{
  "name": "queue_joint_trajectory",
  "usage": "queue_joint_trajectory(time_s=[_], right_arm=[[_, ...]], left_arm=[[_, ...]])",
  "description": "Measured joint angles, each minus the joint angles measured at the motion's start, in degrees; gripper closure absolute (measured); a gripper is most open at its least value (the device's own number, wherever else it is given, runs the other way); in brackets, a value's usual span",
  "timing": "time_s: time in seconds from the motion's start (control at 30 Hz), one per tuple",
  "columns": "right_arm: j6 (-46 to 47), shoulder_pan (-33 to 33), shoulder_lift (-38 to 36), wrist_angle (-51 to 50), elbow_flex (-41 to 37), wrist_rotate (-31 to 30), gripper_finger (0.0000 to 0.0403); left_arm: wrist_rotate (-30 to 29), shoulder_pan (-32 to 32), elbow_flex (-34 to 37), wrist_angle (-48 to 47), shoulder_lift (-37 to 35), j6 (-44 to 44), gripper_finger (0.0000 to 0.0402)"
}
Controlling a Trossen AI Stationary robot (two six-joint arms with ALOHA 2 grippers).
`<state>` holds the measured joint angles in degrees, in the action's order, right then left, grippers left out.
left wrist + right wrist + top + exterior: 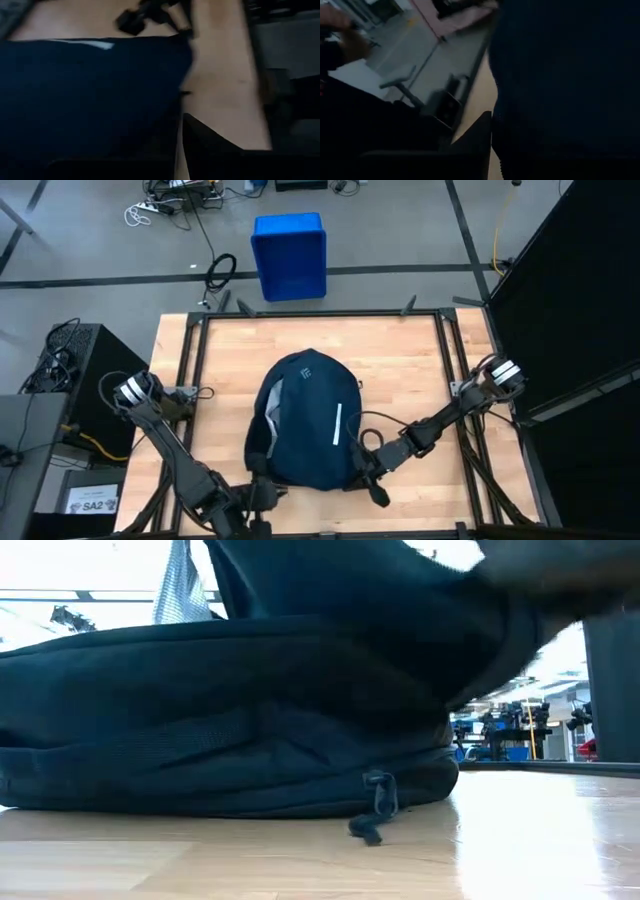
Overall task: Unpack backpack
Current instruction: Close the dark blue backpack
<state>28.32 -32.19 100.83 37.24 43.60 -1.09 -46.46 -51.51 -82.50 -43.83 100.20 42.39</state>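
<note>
Fingers at backpack corners, backpack unzipped

The high view looks down at an angle on the whole table. The low view sits level at table-top height, close against the backpack. Both wrist views press close to its fabric.

Readable only: "SA2" on a white label beside the table's left edge. Small white logo on the backpack, too small to read.
</note>
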Motion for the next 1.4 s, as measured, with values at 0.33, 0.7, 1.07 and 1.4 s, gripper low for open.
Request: queue_joint_trajectory(time_s=[0.33, 0.7, 1.07, 1.4], right_arm=[[-6.5, -1.4, -7.0, 0.3, 1.4, -1.0, 0.0344], [-10.0, 0.7, -7.2, 1.4, 1.4, -4.9, 0.0312], [-13.6, 0.9, -14.9, -9.3, 1.4, -16.2, 0.0243], [1.1, 1.0, -24.5, -41.2, -1.9, -39.9, 0.0285]], left_arm=[[-14.2, -0.1, -8.3, -24.7, -2.2, 7.7, 0.0402], [-17.5, 7.5, -10.8, -22.0, -4.0, -0.6, 0.0401], [-1.8, 18.5, -7.3, -7.5, -3.9, -19.1, 0.0382], [2.1, 20.0, 3.2, -20.3, -5.6, -2.2, 0.0382]])
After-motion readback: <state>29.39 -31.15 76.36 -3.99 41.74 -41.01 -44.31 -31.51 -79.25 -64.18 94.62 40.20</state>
